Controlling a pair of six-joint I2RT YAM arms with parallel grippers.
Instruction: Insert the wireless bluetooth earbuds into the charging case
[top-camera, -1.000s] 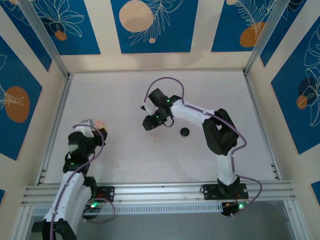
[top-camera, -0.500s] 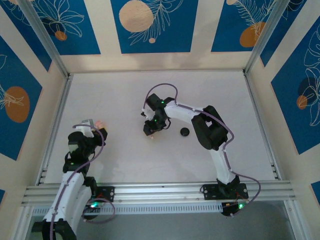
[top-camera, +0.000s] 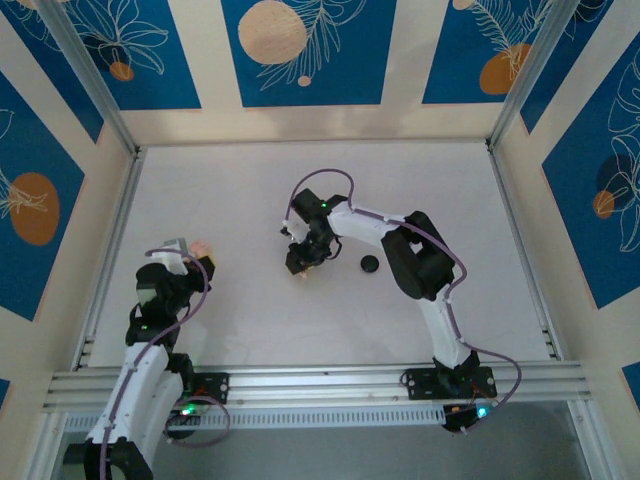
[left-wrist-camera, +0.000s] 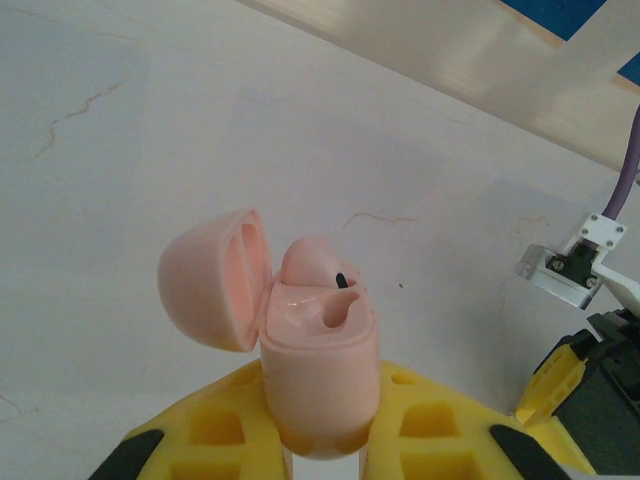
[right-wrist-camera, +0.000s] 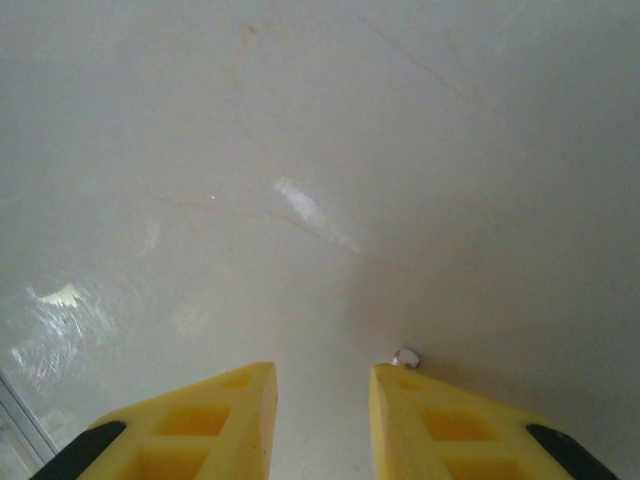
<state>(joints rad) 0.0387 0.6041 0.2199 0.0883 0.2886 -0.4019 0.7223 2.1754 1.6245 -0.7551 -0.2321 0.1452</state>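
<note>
Right end effector (right-wrist-camera: 322, 375) lowered, ajar beside probable earbud (right-wrist-camera: 405, 356), left end effector (left-wrist-camera: 322, 405) clamping case (left-wrist-camera: 320, 345)

No legible text, no labels, brand marks, numbers or signs readable, wall panels (top-camera: 300, 50) printed with leaf and circle motifs, unlettered.

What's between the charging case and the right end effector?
Top view: bare table from charging case to right end effector; pale earbud sits by its fingertip.

White arms (top-camera: 372, 225), black joints (top-camera: 420, 265), purple cables (top-camera: 322, 173), green lights (top-camera: 325, 206), yellow fingers (right-wrist-camera: 215, 420).
</note>
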